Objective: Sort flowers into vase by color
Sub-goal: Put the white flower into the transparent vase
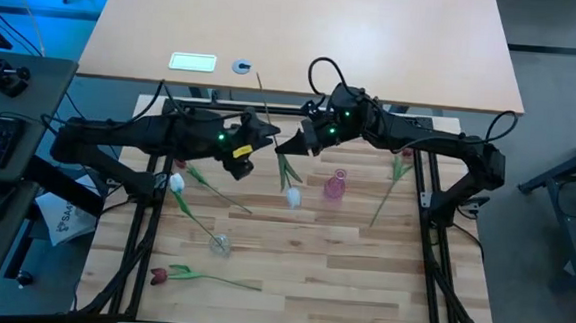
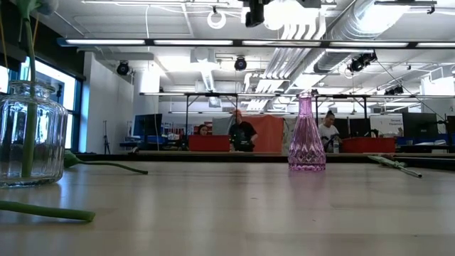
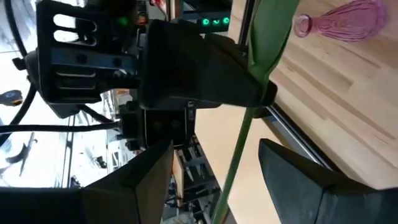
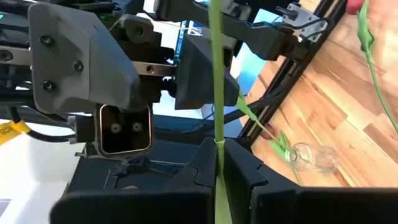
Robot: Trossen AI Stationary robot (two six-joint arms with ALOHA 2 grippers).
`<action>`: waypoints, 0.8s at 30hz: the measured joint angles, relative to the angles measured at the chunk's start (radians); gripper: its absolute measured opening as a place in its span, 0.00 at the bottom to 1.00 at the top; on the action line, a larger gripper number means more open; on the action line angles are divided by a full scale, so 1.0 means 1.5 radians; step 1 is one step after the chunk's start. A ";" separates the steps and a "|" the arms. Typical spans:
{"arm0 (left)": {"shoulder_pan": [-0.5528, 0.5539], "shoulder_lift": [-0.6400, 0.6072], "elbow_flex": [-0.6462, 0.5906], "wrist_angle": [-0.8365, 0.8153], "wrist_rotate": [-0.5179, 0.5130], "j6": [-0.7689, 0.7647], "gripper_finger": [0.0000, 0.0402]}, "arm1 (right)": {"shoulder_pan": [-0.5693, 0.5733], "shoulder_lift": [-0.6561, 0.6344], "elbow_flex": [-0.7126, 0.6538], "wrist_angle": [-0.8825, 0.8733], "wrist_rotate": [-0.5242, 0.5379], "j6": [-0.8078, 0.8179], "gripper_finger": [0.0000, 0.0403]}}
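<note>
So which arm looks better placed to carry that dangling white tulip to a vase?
The right, probably: the right gripper is shut on the white tulip by its stem; the left gripper is open around it.

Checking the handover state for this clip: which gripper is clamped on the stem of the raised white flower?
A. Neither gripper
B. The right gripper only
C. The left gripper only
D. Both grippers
B. In the right wrist view the right gripper is shut on the stem, while in the left wrist view the left gripper stands open around it, not touching.
</note>
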State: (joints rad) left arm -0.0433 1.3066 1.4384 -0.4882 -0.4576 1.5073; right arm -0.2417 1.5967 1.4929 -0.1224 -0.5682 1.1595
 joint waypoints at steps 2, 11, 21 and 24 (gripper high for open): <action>0.000 0.000 0.000 -0.008 0.000 -0.004 0.56 | 0.000 0.000 0.000 -0.001 0.000 0.000 0.02; -0.002 0.000 0.000 -0.011 0.007 -0.024 0.56 | 0.000 -0.001 0.000 -0.001 -0.009 -0.004 0.02; 0.001 0.047 0.000 0.021 0.033 -0.015 0.54 | 0.006 -0.001 0.000 -0.010 -0.031 0.006 0.02; 0.001 0.048 0.000 0.025 0.003 -0.017 0.47 | 0.006 -0.001 0.000 -0.015 -0.035 0.002 0.02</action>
State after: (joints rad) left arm -0.0425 1.3786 1.4387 -0.4507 -0.4528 1.4817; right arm -0.2329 1.5959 1.4929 -0.1443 -0.6207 1.1622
